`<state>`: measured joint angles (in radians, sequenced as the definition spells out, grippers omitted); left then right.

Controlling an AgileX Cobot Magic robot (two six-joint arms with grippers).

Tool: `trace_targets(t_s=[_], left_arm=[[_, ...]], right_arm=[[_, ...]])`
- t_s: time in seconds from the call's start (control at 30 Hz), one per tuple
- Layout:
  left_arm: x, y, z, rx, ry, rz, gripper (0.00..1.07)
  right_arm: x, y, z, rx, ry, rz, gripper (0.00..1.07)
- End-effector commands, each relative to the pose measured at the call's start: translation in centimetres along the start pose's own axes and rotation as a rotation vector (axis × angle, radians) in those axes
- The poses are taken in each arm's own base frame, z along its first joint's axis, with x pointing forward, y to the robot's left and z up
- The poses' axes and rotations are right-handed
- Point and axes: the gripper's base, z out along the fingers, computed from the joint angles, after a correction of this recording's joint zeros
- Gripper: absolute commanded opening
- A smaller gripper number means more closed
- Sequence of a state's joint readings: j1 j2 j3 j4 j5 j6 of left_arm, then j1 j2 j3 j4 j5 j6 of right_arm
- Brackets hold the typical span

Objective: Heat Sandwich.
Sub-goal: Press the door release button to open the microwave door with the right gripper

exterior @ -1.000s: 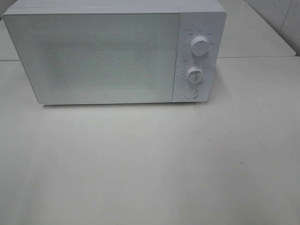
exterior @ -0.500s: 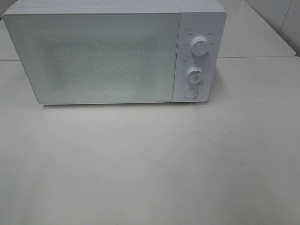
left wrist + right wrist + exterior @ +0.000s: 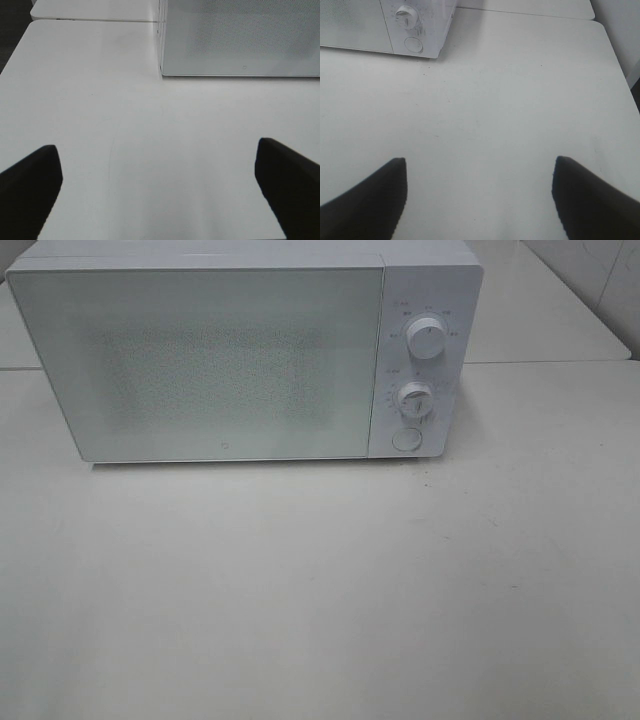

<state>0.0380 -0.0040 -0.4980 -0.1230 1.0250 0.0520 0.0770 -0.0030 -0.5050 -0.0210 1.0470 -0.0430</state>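
clerk: the sandwich first. how will it handle?

inspector: not sighted in any view, so this is judgement only. a sandwich is light, soft and easily crushed, and its layers slide. take it low across the two sides of the bread with a mild squeeze, or lift whatever carries it.

clerk: arm pose, nearest item first.

inspector: left claw (image 3: 157,145) spread wide, nothing between its fingers, held low over the bare bench (image 3: 100,100), facing the left front corner of the microwave (image 3: 240,40). right claw (image 3: 480,160) likewise spread and empty, over the bench, looking toward the control end. neither arm shows in the high view, so i judge both sit back at the near edge, well apart from the appliance.

clerk: and farther out?

inspector: the microwave stands at the back of the bench, its frosted door (image 3: 210,360) shut. right of the door are an upper dial (image 3: 427,340), a lower dial (image 3: 414,399) and a round button (image 3: 405,439) beneath.

clerk: so where is the sandwich?

inspector: cannot tell. nothing lies on the bench in view. if it is behind that door, the frosting hides it.
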Motion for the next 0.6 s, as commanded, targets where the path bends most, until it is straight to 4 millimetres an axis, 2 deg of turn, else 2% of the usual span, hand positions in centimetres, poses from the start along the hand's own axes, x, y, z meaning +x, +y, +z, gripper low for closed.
trace_targets(t_s=[0.03, 0.6], left_arm=[[0.28, -0.09, -0.29, 0.014, -0.022, -0.007, 1.03], [0.28, -0.09, -0.29, 0.014, -0.022, -0.007, 1.03]], right_arm=[[0.16, 0.00, -0.32, 0.010, -0.038, 0.012, 0.76], [0.13, -0.01, -0.33, 0.010, -0.039, 0.011, 0.76]])
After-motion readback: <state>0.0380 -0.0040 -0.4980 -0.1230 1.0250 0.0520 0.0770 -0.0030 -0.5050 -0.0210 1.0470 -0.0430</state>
